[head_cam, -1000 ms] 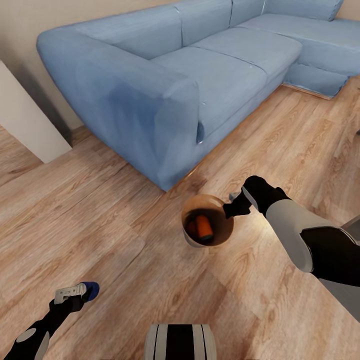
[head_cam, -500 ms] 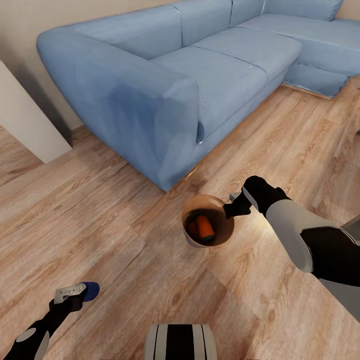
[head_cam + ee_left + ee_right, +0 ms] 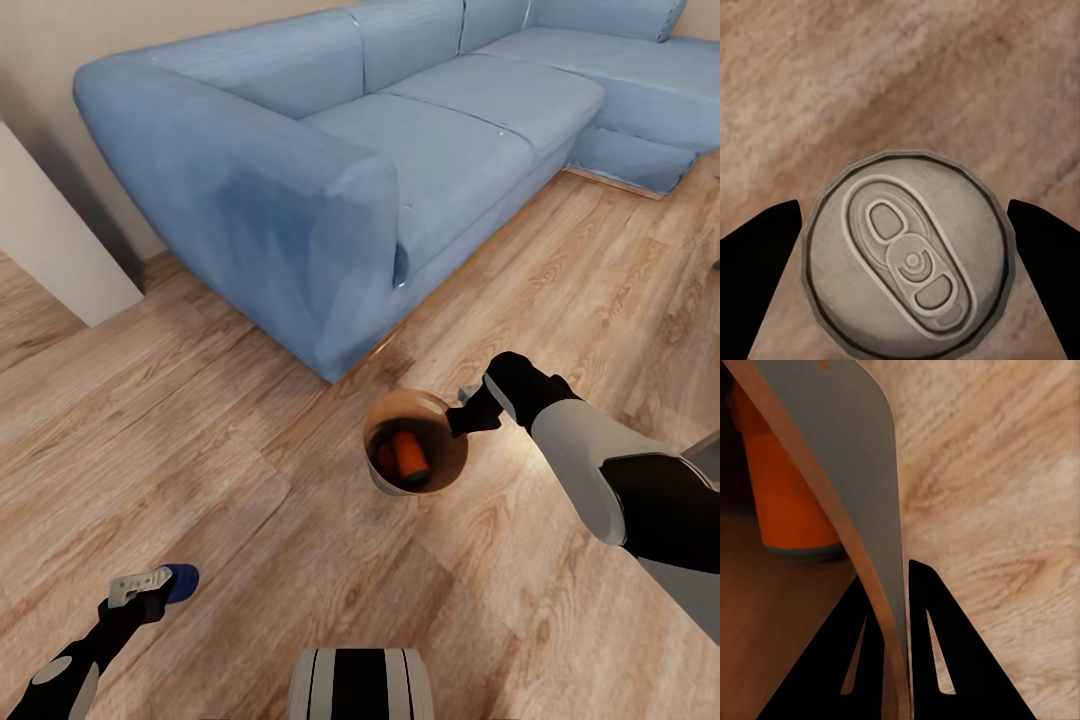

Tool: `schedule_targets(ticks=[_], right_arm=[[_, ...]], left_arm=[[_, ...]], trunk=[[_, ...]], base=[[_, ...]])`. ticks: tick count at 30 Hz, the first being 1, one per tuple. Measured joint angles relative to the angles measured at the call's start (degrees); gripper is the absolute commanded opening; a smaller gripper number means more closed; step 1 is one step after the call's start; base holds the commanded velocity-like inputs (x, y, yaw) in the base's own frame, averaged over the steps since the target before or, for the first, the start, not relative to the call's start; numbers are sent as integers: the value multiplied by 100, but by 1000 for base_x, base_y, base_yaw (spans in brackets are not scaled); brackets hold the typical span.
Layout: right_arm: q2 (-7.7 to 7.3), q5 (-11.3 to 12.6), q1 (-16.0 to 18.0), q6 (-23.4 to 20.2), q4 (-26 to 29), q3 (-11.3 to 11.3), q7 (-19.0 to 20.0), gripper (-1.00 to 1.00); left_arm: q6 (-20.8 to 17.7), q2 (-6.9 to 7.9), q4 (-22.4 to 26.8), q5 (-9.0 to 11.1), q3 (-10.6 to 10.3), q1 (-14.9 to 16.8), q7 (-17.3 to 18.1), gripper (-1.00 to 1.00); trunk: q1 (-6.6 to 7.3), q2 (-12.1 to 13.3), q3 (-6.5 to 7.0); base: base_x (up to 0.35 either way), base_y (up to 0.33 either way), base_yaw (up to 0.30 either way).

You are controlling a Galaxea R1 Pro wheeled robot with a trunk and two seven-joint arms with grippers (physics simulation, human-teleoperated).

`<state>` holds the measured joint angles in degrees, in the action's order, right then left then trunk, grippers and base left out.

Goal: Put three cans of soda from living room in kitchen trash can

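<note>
- Orange can [image 3: 409, 452] lying inside the bin [image 3: 440, 478], a second reddish can [image 3: 383, 459] beside it.
- Bin held above the wood floor [image 3: 250, 450], near the sofa [image 3: 330, 170] corner.
- Right gripper [image 3: 463, 413] pinched on the bin's rim [image 3: 886, 585].
- Blue can [image 3: 181, 582] clamped between the left gripper's [image 3: 150, 588] fingers [image 3: 757, 247], silver top [image 3: 907, 255] facing the wrist camera.

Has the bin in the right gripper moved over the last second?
No. The bin, pinched at its rim by the right gripper, sits in the same spot relative to the sofa corner, the orange can inside it.
</note>
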<state>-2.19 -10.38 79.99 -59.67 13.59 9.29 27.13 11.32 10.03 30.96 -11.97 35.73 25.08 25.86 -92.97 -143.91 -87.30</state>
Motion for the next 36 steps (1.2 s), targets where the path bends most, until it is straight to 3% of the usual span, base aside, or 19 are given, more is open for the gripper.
schedule_targets(ticks=[2, 5, 25, 26, 28, 32, 36], right_arm=[[-1, 7, -1, -1, 0, -3, 0, -100], [-7, -19, 1, 4, 0, 4, -3, -100], [15, -8, -2, 1, -5, 16, -1, -100], [15, -9, -4, 1, -10, 18, -1, -100], [17, -9, -14, 0, -16, 16, -1, -100], [21, 11, -24, -3, -24, 11, 0, -100], [27, -3, -34, -2, -42, 16, 0, -100]], left_arm=[[0, 0, 0, -1, 0, 0, 1, -100], [1, -1, -11, -72, -4, -3, -7, -100], [-90, -1, 7, -72, -5, -3, -4, -100], [-166, -1, 15, -64, -5, -3, -2, -100], [-727, 0, 111, -30, -5, -3, 21, -100], [-1299, 0, 482, -14, -4, -2, 33, -100], [-2340, -2, 1443, 4, -4, -1, 195, -100]], trunk=[[0, 0, 0], [8, 4, 66], [59, 31, 509], [62, 32, 531], [67, 35, 575], [78, 40, 664], [88, 45, 753]], base=[[0, 0, 0], [0, 0, 0], [0, 0, 0], [0, 0, 0], [0, 0, 0], [0, 0, 0], [0, 0, 0]])
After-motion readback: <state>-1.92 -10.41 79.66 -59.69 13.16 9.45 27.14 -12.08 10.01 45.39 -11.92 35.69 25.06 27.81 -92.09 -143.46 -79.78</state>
